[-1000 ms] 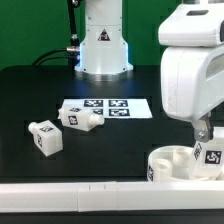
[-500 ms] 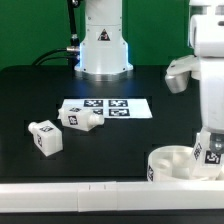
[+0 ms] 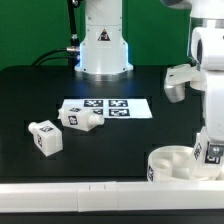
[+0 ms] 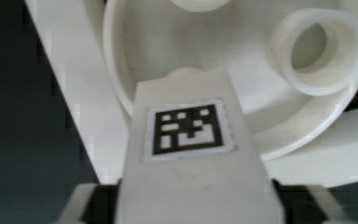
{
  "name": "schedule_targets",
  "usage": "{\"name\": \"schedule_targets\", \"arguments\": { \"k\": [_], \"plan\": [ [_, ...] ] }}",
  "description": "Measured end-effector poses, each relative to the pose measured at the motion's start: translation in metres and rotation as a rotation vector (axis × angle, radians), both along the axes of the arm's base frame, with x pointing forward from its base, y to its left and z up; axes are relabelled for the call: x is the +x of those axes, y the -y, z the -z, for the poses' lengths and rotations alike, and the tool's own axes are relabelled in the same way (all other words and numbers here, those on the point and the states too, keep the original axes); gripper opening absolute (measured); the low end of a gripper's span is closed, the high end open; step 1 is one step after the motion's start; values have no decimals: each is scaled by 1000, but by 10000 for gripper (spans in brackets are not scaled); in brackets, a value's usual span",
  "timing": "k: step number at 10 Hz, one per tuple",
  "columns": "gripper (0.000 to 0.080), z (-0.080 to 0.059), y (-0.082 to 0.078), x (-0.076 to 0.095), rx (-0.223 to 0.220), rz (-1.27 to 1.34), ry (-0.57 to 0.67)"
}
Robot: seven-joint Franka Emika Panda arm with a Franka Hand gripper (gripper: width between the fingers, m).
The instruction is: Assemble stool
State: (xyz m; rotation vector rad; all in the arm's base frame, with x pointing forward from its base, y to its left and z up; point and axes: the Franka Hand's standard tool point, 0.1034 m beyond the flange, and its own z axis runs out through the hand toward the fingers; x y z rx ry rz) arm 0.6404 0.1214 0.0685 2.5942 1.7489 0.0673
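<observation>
Well, my gripper [image 3: 207, 143] is closing on a tagged stool leg [image 4: 190, 135] at the seat [image 3: 168, 160]; if it meets the socket [image 4: 314, 45] tilted, I expect jamming.

seat [image 3: 172, 165] showing smooth semi-glossy white plastic | leg [image 4: 190, 175] showing same plastic | table [image 3: 30, 95] looking matt black | marker board [image 3: 146, 100] looking matt white

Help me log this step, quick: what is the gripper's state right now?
Gripper: still closing on a tagged stool leg at the round seat.
</observation>
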Motion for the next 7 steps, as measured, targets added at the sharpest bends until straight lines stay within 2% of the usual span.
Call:
{"name": "schedule_targets", "arguments": {
  "k": [1, 3, 4, 7],
  "plan": [
    [333, -1, 3, 1, 9, 88, -5],
    [333, -9, 20, 12, 45, 402, -12],
    [333, -9, 21, 9, 74, 608, -52],
    [333, -8, 22, 8, 73, 798, -72]
  ]
}}
